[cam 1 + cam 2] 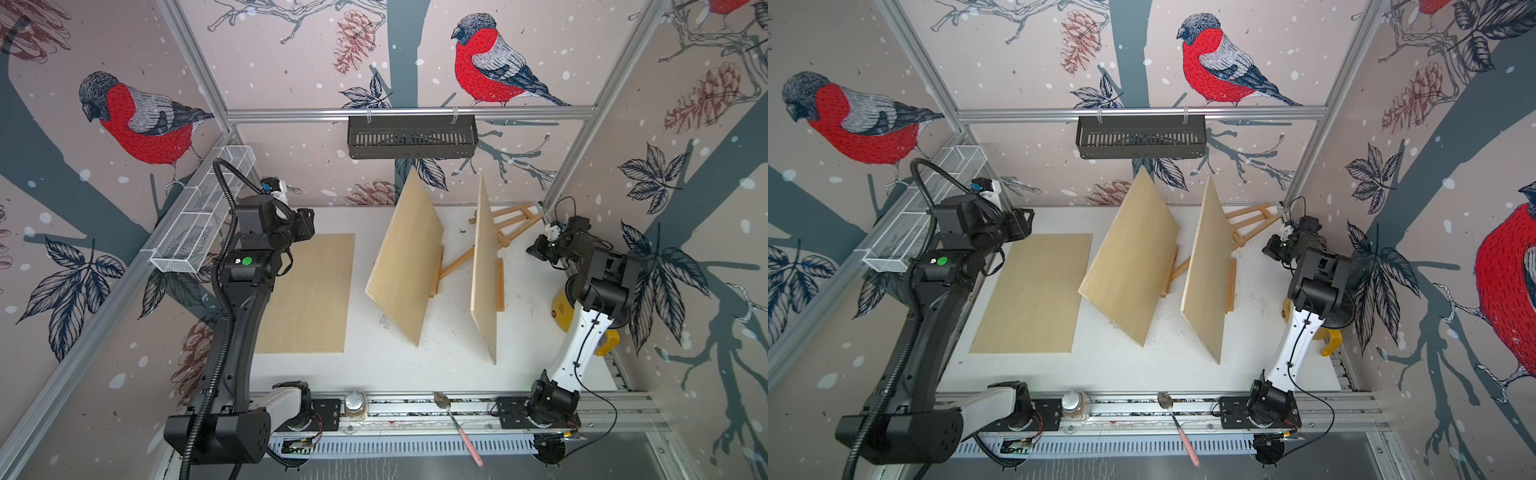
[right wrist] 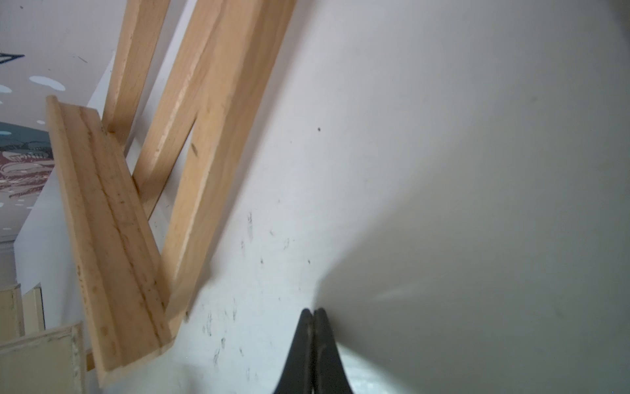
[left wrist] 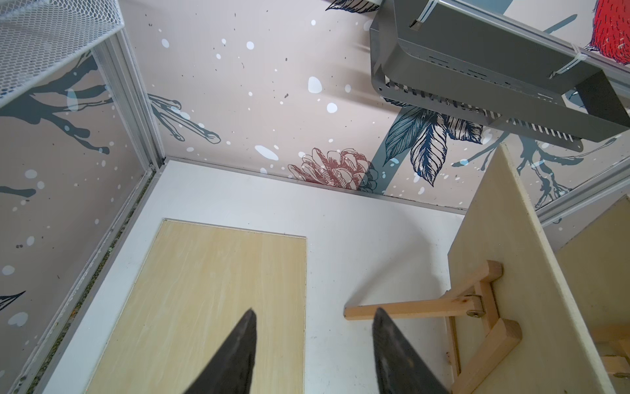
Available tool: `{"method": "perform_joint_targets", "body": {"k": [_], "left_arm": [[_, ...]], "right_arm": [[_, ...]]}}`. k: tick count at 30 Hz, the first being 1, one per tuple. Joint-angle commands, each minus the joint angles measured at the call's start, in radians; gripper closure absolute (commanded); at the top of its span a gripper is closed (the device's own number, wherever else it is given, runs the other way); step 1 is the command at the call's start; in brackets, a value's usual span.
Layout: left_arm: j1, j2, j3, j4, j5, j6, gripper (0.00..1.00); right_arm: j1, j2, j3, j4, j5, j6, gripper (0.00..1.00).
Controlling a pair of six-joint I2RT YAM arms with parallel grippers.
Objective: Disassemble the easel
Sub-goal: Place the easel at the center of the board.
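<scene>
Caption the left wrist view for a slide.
Open left tool between a flat pale plywood board and a light wooden easel carrying a leaning plywood panel.

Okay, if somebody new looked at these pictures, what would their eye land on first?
Probably the red-breasted birds on the wallpaper all round. Then the middle board and right board, both standing tilted at centre, with a flat board lying left of them and a bare easel in the far right corner.

Board [image 1: 305, 291]: pale yellow, faint grain. Easel [image 2: 231, 102]: honey-tan wood. Counter [image 1: 374, 365]: white, speckled. Walls [image 1: 291, 62]: pink, red-breasted birds, pinecones.
</scene>
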Motion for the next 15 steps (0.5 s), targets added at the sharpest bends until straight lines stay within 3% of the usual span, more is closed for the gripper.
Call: {"method": "perform_joint_targets", "body": {"k": [1, 9, 15], "left_arm": [[0.000, 0.002, 0.007, 0.017, -0.004, 0.012, 0.46], [0.000, 0.001, -0.001, 0.010, -0.020, 0.011, 0.47], [-0.002, 0.002, 0.004, -0.009, 0.001, 0.014, 0.54]], "right_arm": [[0.004, -0.006, -0.001, -0.042, 0.034, -0.023, 0.92], [0.033, -0.126, -0.031, 0.019, 0.081, -0.003, 0.68], [0.084, -0.306, -0.065, 0.083, 0.216, 0.000, 0.63]]}}
